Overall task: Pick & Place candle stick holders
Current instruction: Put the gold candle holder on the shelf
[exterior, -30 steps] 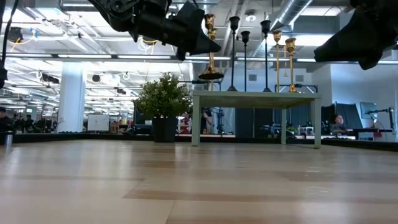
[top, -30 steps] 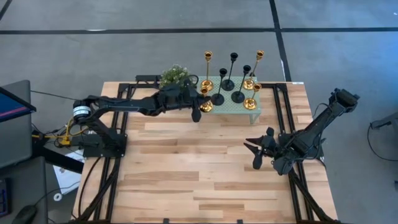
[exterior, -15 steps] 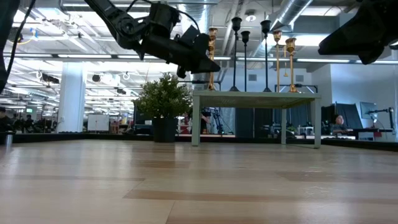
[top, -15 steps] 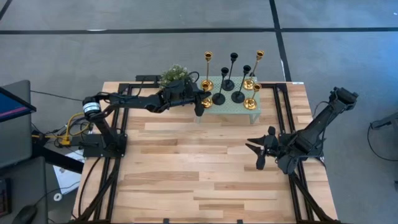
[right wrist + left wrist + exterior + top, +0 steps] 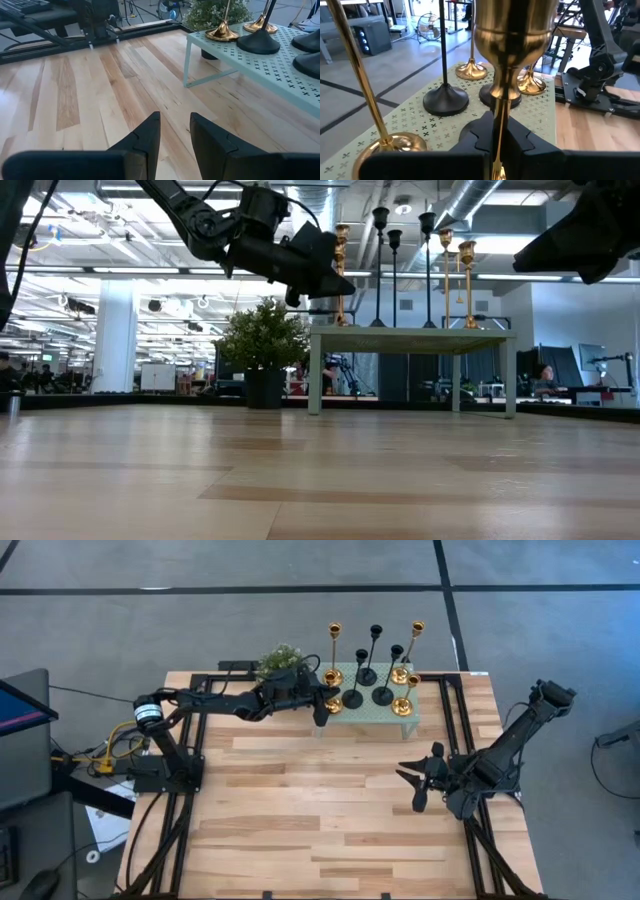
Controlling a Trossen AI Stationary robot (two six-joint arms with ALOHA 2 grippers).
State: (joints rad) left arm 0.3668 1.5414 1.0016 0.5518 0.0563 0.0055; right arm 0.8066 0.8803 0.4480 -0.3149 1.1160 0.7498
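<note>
L end effector clamped on gold holder

I am running this rig in what looks like a large open robotics lab or industrial workspace. The low view looks past the wooden tabletop into a long hall with exposed silver ducts and pipes under the ceiling, rows of strip lights, a white column and distant workstations where a seated person shows. From above I see a bare grey concrete floor marked with dark lines, and a monitor with loose cables beside the frame.
</note>
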